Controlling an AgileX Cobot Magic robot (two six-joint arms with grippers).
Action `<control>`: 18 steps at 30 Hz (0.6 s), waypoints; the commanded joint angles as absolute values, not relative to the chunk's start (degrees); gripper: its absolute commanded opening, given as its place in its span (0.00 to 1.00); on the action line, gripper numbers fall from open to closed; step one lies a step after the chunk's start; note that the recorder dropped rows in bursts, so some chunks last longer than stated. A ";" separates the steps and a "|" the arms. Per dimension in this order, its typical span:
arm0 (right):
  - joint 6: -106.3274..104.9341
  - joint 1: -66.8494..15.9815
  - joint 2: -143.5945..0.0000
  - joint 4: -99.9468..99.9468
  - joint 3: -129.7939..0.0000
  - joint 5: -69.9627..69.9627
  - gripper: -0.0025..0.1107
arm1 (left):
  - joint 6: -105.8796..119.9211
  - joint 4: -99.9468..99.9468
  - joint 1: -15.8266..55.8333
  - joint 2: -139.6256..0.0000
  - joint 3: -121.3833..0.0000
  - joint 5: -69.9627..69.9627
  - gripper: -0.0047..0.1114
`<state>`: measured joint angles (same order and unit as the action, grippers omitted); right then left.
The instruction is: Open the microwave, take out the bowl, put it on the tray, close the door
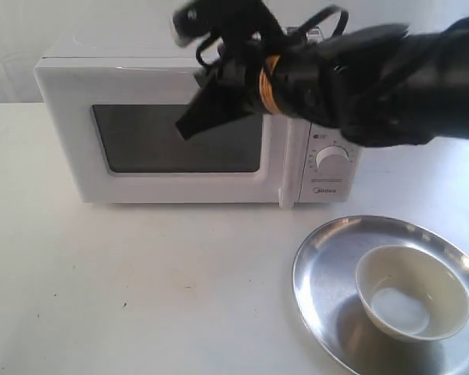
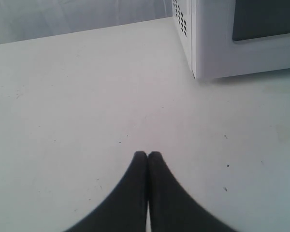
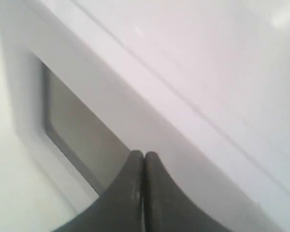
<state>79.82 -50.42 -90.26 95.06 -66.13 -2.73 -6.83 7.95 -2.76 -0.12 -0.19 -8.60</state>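
**A:** Where is your right gripper?

**B:** My right gripper [image 1: 184, 127] has its two fingers pressed flat together and nothing between them. It hangs in front of the microwave [image 1: 66, 94], with its tips over the upper part of the dark window [image 1: 141, 144]. My wrist view is too blurred and too close to show whether the tips touch the glass.

**A:** And the door?

**B:** The door [image 1: 180, 186] sits flush against the microwave's front. Its vertical handle [image 1: 283, 176] is at the edge beside the knob [image 1: 334, 158], and my arm crosses above that edge.

**A:** And the other arm?

**B:** My left gripper [image 2: 147, 154] is also pinched together and holds nothing. It hovers over bare table [image 1: 141, 281], out from the microwave's front corner on the side with the vent holes [image 2: 180, 19]. There is open tabletop all around it.

**A:** And the bowl?

**B:** The bowl [image 1: 410, 293] is outside the microwave. It stands upright in the tray [image 1: 313, 262], toward the side of the tray farther from the door. The tray lies on the table in front of the microwave's knob end, with a strip of clear table between its rim and the microwave's base. The table in front of the door is bare right up to its lower edge.
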 commanded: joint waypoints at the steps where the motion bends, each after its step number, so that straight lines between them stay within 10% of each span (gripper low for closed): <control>1: 79.89 -51.64 -75.75 95.99 -66.67 20.07 0.02 | -7.15 7.73 -2.71 0.00 0.00 -8.52 0.04; 18: 99.18 -51.64 -45.01 99.95 -66.52 43.12 0.02 | -7.15 7.73 -2.71 0.00 0.00 -8.52 0.04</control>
<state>98.36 -51.53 -46.07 99.49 -66.59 42.06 -6.83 7.95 -2.76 -0.12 -0.19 -8.60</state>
